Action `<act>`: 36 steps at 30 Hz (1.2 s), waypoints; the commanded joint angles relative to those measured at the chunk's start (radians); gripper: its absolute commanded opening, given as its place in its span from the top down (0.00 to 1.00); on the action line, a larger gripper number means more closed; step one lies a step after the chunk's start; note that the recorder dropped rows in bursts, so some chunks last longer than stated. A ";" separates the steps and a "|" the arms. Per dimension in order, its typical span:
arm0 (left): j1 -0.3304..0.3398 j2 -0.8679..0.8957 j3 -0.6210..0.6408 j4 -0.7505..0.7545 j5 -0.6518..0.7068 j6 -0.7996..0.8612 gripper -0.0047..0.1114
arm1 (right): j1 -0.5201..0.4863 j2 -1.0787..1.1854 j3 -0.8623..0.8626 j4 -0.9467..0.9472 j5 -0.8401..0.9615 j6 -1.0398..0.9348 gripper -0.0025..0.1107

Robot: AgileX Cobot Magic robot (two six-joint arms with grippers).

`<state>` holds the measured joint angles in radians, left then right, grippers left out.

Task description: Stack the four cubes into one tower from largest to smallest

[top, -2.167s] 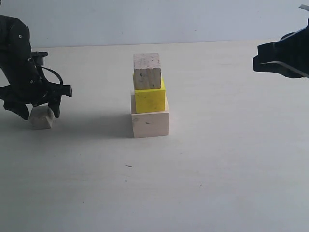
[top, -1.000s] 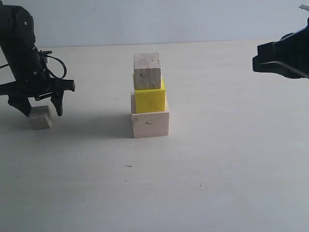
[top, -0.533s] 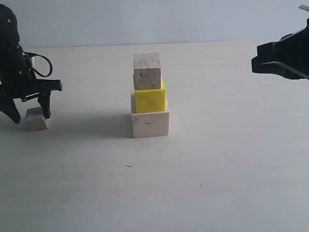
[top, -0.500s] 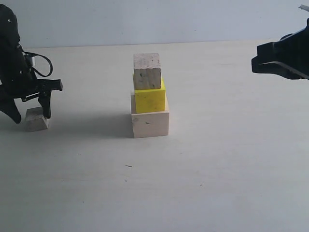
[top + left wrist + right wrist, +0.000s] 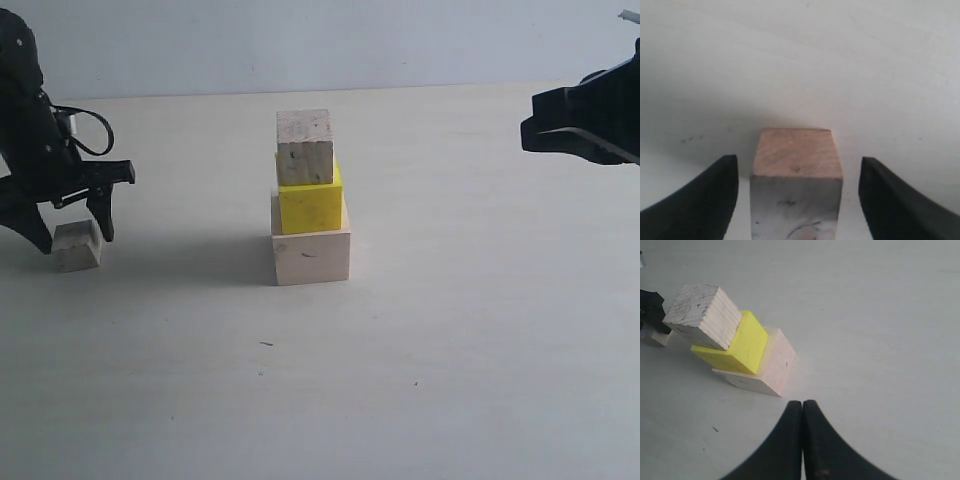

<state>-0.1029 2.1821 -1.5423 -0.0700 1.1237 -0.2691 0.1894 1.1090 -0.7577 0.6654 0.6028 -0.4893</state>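
We log the left gripper [image 5: 797,167] spread astride the loose small cube [image 5: 797,165], gaps at both edges, 9 o'clock of the three-cube tower [image 5: 310,200]; right gripper [image 5: 802,407] clenched empty at 2 o'clock.

The tower [image 5: 310,205] stands three high; a large pale wooden cube [image 5: 311,257] forms the base; a bright yellow cube [image 5: 311,208] sits upright on it; a small pale wooden cube [image 5: 305,148] with dark specks tops it, shifted leftward on the yellow; the smallest pale wooden cube [image 5: 77,246] rests alone on the table [image 5: 450,350], well apart to the left.
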 commanded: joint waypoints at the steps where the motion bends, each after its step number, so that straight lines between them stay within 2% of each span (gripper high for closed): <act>1: 0.001 0.027 -0.004 -0.009 -0.002 0.005 0.39 | -0.003 -0.004 0.004 0.008 -0.003 -0.007 0.98; 8: 0.001 0.034 -0.026 -0.015 -0.020 0.011 0.40 | -0.003 -0.004 0.004 0.008 -0.003 -0.007 0.98; 10: 0.001 0.034 -0.030 -0.015 -0.016 0.013 0.49 | -0.003 -0.004 0.004 0.008 -0.003 -0.007 0.98; 14: 0.001 0.034 -0.030 -0.015 -0.012 0.033 0.75 | -0.003 -0.004 0.004 0.008 -0.003 -0.007 0.98; 16: 0.001 0.034 -0.030 -0.012 -0.007 0.068 0.84 | -0.003 -0.004 0.004 0.008 -0.003 -0.007 0.98; 19: 0.001 -0.005 -0.030 -0.011 0.000 0.154 0.92 | -0.003 -0.004 0.004 0.008 -0.003 -0.007 0.98; 20: 0.001 -0.037 -0.030 -0.013 0.000 0.224 0.96 | -0.003 -0.004 0.004 0.008 -0.003 -0.007 0.98; 23: 0.001 -0.108 -0.030 -0.053 -0.006 0.378 0.96 | -0.003 -0.004 0.004 0.008 -0.003 -0.016 0.98; 26: 0.001 -0.192 -0.030 -0.170 -0.029 0.551 0.96 | -0.003 -0.004 0.004 0.008 -0.003 -0.016 0.98; 29: 0.003 -0.267 -0.015 -0.375 -0.056 0.772 0.96 | -0.003 -0.004 0.004 0.008 -0.003 -0.016 0.98; 36: 0.005 -0.397 0.105 -0.958 0.037 1.531 0.96 | -0.003 -0.004 0.004 0.008 0.001 -0.016 0.98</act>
<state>-0.1011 1.8241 -1.4844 -0.8277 1.1126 0.9906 0.1894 1.1090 -0.7577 0.6654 0.6065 -0.4970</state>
